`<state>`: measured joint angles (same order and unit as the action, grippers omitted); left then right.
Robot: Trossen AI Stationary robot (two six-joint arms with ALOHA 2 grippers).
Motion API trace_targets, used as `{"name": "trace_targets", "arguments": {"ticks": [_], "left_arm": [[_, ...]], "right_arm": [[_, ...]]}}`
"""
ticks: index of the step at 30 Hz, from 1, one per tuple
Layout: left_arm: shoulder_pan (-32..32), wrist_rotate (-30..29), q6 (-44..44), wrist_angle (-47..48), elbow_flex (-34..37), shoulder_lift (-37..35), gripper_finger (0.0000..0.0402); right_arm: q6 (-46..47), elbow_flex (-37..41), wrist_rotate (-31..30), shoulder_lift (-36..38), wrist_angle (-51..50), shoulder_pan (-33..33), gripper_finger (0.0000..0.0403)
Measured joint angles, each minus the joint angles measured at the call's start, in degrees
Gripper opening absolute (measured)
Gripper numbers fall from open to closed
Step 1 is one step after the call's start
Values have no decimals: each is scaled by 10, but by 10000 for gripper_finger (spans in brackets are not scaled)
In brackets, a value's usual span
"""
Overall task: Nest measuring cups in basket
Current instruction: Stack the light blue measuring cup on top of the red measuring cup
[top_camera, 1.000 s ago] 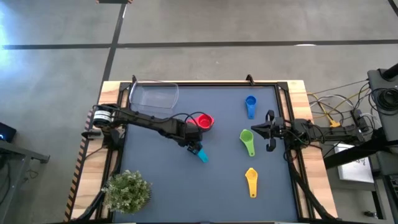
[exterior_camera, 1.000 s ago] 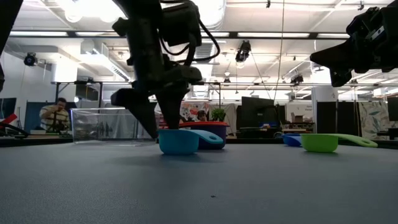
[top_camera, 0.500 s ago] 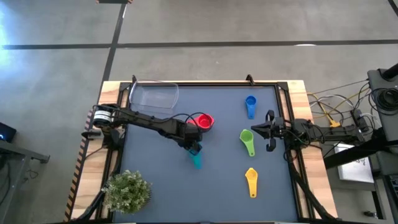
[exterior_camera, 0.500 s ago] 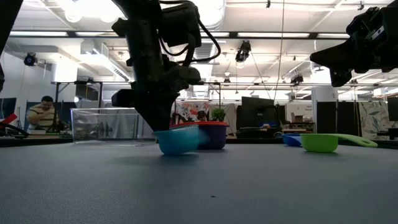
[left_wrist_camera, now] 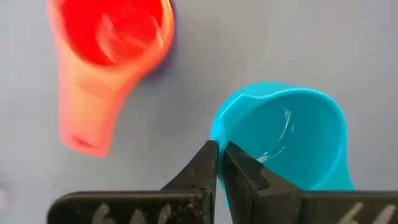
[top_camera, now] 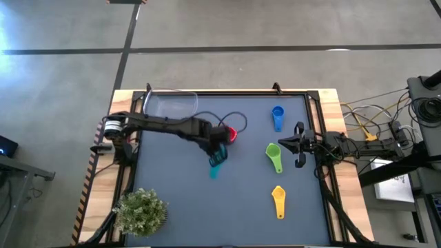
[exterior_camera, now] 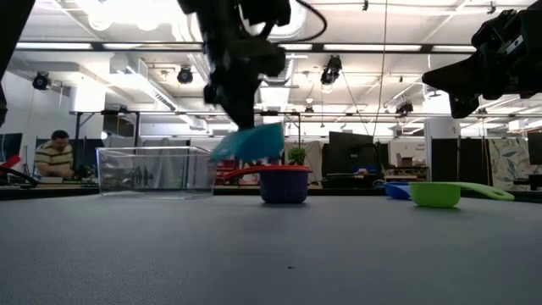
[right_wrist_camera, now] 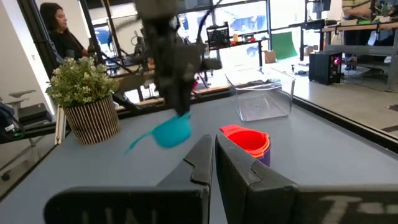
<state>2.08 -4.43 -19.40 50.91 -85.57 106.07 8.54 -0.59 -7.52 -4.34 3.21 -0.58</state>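
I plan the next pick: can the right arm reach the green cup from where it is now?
Probably yes. The right gripper waits shut just beside the green cup, with bare mat between them; the left gripper holds the teal cup well away.

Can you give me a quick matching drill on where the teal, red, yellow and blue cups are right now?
Things:
1. teal cup
2. red cup
3. yellow cup
4. blue cup

States:
A. lies nearest the table's front edge
B. lies nearest the table's back edge, right half
C. lifted off the table in the left gripper
D. stacked on a darker cup at mid table

Pairs: 1-C, 2-D, 3-A, 4-B
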Motion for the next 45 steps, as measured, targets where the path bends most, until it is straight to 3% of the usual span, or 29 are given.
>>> {"name": "trace_targets", "arguments": {"ticks": [5, 10, 16, 24, 45], "left_arm": [[51, -13, 175, 51, -58, -1, 1], [102, -17, 325, 39, -66, -1, 1], [136, -14, 435, 1, -58, -1, 0], [143, 35, 609, -16, -58, 7, 0], [150, 70, 693, -87, -58, 22, 0]], "right_arm": [[0, 0, 0, 0, 0, 0, 9], [0, 0, 0, 0, 0, 0, 9], [0, 0, 0, 0, 0, 0, 9], [0, 0, 0, 0, 0, 0, 9], [0, 0, 0, 0, 0, 0, 9]]}}
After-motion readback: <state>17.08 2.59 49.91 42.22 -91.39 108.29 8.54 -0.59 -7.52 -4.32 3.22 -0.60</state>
